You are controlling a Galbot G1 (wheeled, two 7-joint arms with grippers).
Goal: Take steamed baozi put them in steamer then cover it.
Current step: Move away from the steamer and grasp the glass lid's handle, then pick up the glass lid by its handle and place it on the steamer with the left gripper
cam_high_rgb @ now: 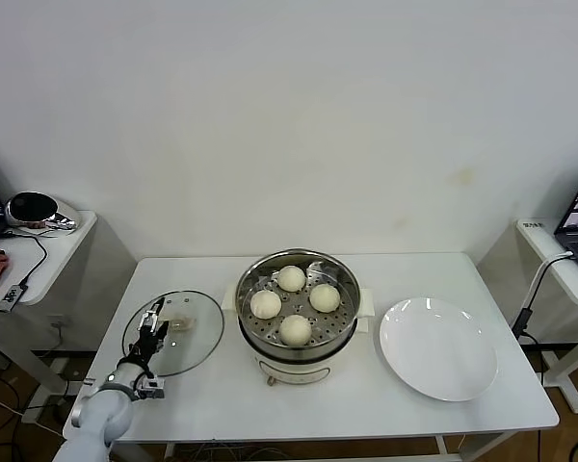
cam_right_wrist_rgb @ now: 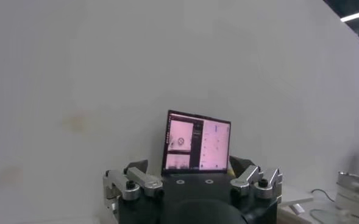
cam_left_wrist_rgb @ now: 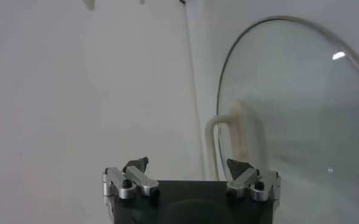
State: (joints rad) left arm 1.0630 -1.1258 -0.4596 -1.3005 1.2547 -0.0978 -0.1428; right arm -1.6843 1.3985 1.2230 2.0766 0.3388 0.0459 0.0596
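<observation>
On the table in the head view, we see all four baozi (cam_high_rgb: 292, 278) sitting on the tray inside the steamer (cam_high_rgb: 298, 300), so loading looks done and only covering is left. The cover (cam_high_rgb: 174, 332) lies flat on the table just left of the steamer, handle up. Our left gripper (cam_high_rgb: 154, 328) hovers over the cover's near-left part, jaws apart, gripping nothing. The plate (cam_high_rgb: 437, 347) to the right is bare. The right arm isn't visible here.

Risks from here, as we judge them: the handle is small and slick, so an off-centre pinch could let the lid swing or slip. The glass lid sits close to the steamer's side handle, so a low carry could clip it. A tilted set-down could land the rim on a baozi or leave it cocked on the pot edge.

In the left wrist view, we see the left gripper (cam_left_wrist_rgb: 187, 165) with fingers spread wide. The cover (cam_left_wrist_rgb: 301, 115) fills the space ahead, and its handle (cam_left_wrist_rgb: 228, 143) is in line with one finger rather than centred between them. Closing now would likely miss or catch only one end, so we need to re-centre first.

In the right wrist view, the right gripper (cam_right_wrist_rgb: 188, 165) is also wide open, empty, parked away from the table and facing a laptop (cam_right_wrist_rgb: 197, 142) by the wall. No risk from that side unless it moves.
</observation>
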